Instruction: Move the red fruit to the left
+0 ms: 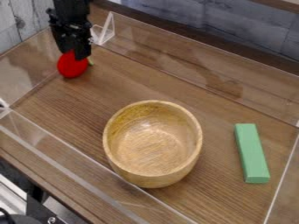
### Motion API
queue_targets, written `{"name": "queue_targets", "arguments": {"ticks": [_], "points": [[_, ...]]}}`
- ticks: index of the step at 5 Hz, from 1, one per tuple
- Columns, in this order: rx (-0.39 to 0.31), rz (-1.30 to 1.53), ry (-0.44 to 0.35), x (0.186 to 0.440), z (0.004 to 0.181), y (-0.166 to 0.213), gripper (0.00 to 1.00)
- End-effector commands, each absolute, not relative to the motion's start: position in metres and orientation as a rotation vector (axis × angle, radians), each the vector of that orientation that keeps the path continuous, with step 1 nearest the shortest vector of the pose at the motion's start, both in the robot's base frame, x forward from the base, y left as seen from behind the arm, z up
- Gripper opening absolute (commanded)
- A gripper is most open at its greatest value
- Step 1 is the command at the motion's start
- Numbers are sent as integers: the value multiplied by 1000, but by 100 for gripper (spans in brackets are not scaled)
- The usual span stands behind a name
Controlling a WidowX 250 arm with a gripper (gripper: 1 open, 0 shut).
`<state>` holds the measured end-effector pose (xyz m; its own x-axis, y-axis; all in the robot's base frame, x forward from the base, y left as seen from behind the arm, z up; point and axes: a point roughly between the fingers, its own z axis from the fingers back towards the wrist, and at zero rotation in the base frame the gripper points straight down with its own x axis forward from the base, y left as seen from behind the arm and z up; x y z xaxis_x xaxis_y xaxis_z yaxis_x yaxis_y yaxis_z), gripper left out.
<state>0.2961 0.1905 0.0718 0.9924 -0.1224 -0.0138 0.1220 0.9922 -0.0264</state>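
At the far left we see the hand [75, 51], dark and pointing down over the upper left corner of the table [70, 105]. Its fingers reach down to the top of the red fruit [73, 66]. We cannot make out from this view how wide the fingers stand, nor whether they touch the fruit or only hang just over it. The red fruit sits on the wood of the table, near the left clear wall [30, 57], with its lower part plainly showing below the fingers.

Moving right, we come to the wooden bowl [153, 143], upright near the middle of the table and towards its front edge, well apart from the fruit. Its pale inside faces us and holds nothing that we can see.

Further right lies the green block [250, 152], flat and long, on the table beside the bowl but not touching it, close to the right clear wall [286, 166]. Its long side runs roughly front to back.
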Motion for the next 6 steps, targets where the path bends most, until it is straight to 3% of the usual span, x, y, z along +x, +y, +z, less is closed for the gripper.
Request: {"name": "queue_targets", "arguments": {"ticks": [1, 2, 3, 6], "points": [[9, -185, -41, 303, 95, 204, 0], [0, -181, -35, 307, 96, 203, 100], [-8, -177, -29, 311, 97, 203, 100], [-13, -106, -83, 328, 148, 177, 100]]}}
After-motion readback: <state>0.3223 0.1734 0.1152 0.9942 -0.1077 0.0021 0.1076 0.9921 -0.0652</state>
